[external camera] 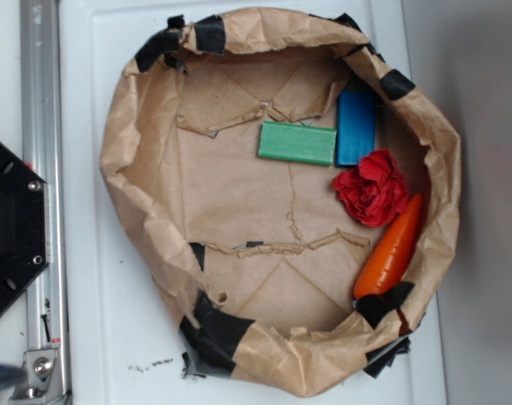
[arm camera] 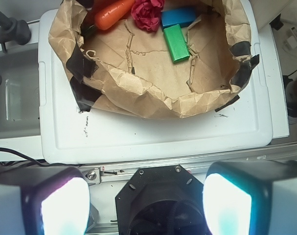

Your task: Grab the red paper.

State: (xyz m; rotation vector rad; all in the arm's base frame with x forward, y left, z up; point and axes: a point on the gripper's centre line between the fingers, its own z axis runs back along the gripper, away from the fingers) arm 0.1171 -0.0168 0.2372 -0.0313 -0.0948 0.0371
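**Gripper spread, far from the paper**

Gripper (arm camera: 146, 196) fingers stand wide apart, holding nothing, well short of the paper-lined bowl (external camera: 129, 126). Inside it, the red paper (external camera: 372, 188) lies against the wall, between the carrot (external camera: 392, 249) and blue block (external camera: 357, 126).

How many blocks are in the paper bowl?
2. The green block lies flat on the brown paper lining. The blue block sits right beside it, nearer the rim, just above the red paper. The folds could hide more.
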